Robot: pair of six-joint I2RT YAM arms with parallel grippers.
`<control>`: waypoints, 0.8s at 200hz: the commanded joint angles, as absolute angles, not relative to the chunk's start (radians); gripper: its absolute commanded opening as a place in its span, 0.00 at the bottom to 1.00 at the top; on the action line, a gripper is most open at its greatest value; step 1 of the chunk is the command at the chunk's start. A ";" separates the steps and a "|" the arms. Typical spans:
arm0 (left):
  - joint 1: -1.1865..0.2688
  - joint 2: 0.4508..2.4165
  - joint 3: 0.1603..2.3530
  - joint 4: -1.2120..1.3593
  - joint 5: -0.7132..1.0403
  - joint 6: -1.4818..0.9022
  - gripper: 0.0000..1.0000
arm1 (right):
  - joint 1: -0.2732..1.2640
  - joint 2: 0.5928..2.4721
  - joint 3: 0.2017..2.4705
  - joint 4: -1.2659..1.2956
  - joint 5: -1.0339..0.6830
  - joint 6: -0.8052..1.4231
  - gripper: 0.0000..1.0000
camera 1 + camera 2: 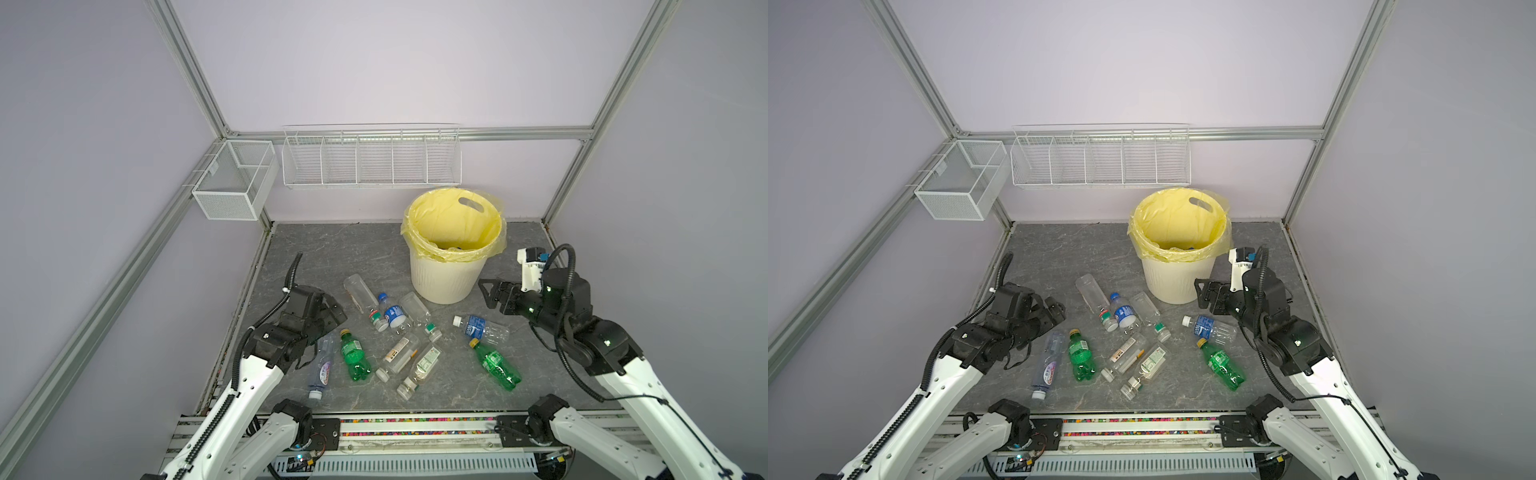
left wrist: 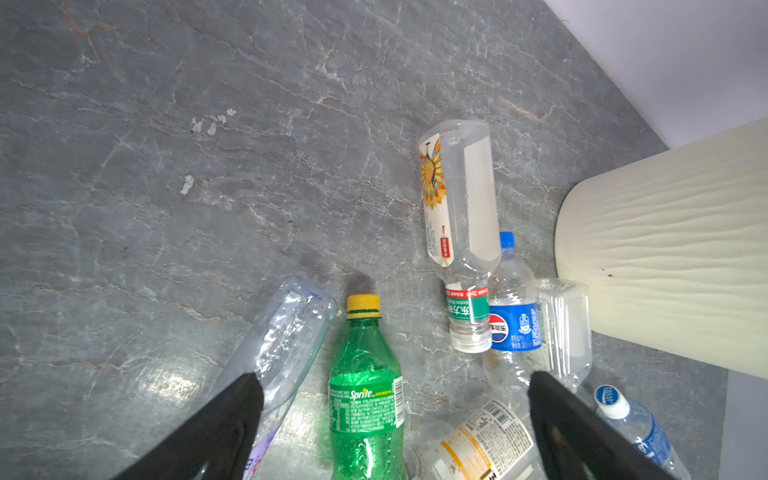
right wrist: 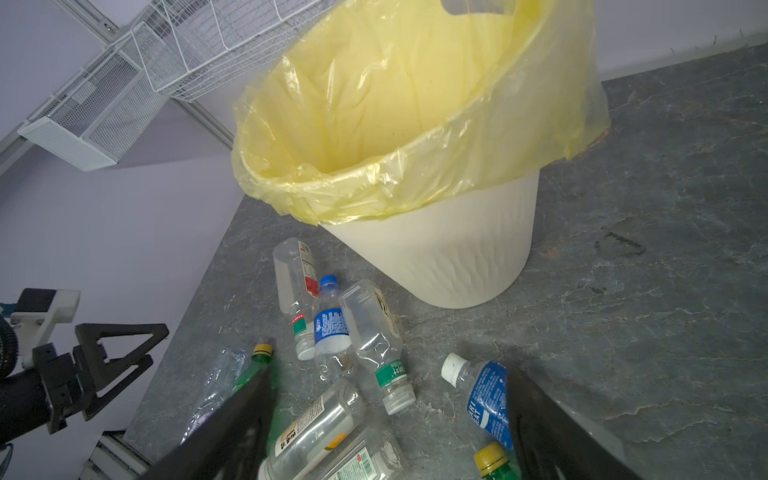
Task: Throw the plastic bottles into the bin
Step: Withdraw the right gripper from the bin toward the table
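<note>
Several plastic bottles lie on their sides on the grey table [image 1: 332, 245], in front of the bin [image 1: 444, 278] with its yellow liner. Among them are a green bottle [image 1: 354, 355], a second green one [image 1: 496, 365], a blue-labelled one with a white cap [image 1: 480, 328] and a clear one [image 1: 361, 295]. My left gripper [image 1: 334, 313] hovers open over the pile's left end. In the left wrist view the green Sprite bottle [image 2: 365, 399] lies below, between its spread fingers [image 2: 245, 399]. My right gripper [image 1: 486, 293] hangs open and empty beside the bin's right wall.
A white wire rack [image 1: 372, 160] hangs on the back wall above the bin. A mesh basket [image 1: 232, 183] is fixed to the left frame rail. Metal frame posts [image 1: 569, 174] stand at the table's corners. The arms' base rail [image 1: 415, 428] runs along the front edge.
</note>
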State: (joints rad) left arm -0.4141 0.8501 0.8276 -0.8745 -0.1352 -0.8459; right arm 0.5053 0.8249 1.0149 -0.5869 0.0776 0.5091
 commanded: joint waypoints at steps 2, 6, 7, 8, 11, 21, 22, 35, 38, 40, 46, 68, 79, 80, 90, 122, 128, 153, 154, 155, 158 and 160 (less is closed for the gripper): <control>-0.410 0.842 0.772 -0.888 -0.134 -0.862 1.00 | 0.502 0.827 0.994 -0.568 0.048 0.531 0.88; -0.410 0.845 0.764 -0.885 -0.136 -0.857 1.00 | 0.502 0.828 0.993 -0.571 0.046 0.533 0.88; -0.410 0.845 0.762 -0.884 -0.135 -0.856 1.00 | 0.503 0.828 0.993 -0.573 0.046 0.534 0.88; -0.410 0.846 0.761 -0.883 -0.137 -0.854 1.00 | 0.502 0.828 0.993 -0.575 0.046 0.535 0.88; -0.410 0.850 0.758 -0.882 -0.138 -0.850 1.00 | 0.502 0.827 0.991 -0.579 0.046 0.536 0.88; -0.410 0.864 0.756 -0.880 -0.147 -0.837 1.00 | 0.502 0.823 0.986 -0.591 0.048 0.538 0.88; -0.410 0.864 0.756 -0.880 -0.148 -0.835 1.00 | 0.502 0.821 0.985 -0.595 0.050 0.538 0.88; -0.410 0.886 0.760 -0.889 -0.159 -0.820 1.00 | 0.502 0.811 0.974 -0.607 0.070 0.546 0.88; -0.410 0.889 0.761 -0.891 -0.161 -0.818 1.00 | 0.502 0.805 0.970 -0.608 0.077 0.548 0.88; -0.410 0.892 0.761 -0.892 -0.163 -0.816 1.00 | 0.502 0.805 0.968 -0.608 0.078 0.549 0.88; -0.410 0.900 0.761 -0.900 -0.169 -0.812 1.00 | 0.502 0.800 0.961 -0.608 0.086 0.555 0.88; -0.410 0.907 0.759 -0.929 -0.186 -0.801 1.00 | 0.503 0.789 0.946 -0.608 0.094 0.571 0.88; -0.410 0.903 0.748 -0.935 -0.191 -0.806 1.00 | 0.502 0.791 0.945 -0.613 0.094 0.572 0.88; -0.410 0.902 0.745 -0.935 -0.192 -0.807 1.00 | 0.503 0.791 0.944 -0.613 0.095 0.572 0.88; -0.410 0.893 0.721 -0.921 -0.188 -0.821 1.00 | 0.503 0.796 0.941 -0.612 0.102 0.571 0.88; -0.410 0.882 0.630 -0.848 -0.174 -0.846 1.00 | 0.503 0.830 0.951 -0.613 0.115 0.557 0.88; -0.410 0.883 0.622 -0.840 -0.179 -0.848 1.00 | 0.503 0.836 0.956 -0.614 0.114 0.556 0.88; -0.410 0.903 0.608 -0.820 -0.197 -0.848 1.00 | 0.503 0.847 0.961 -0.610 0.121 0.556 0.88; -0.410 0.904 0.607 -0.819 -0.198 -0.847 1.00 | 0.503 0.847 0.962 -0.610 0.121 0.555 0.88; -0.410 0.904 0.606 -0.818 -0.198 -0.847 1.00 | 0.503 0.846 0.962 -0.611 0.122 0.556 0.88; -0.410 0.907 0.604 -0.815 -0.199 -0.848 1.00 | 0.503 0.847 0.963 -0.609 0.123 0.557 0.88; -0.410 0.908 0.602 -0.813 -0.199 -0.847 1.00 | 0.502 0.847 0.962 -0.609 0.124 0.557 0.88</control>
State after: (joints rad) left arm -0.4141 0.8959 0.6102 -0.8501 -0.1635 -0.8303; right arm 0.5053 0.8444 0.9554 -0.6140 0.1043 0.5537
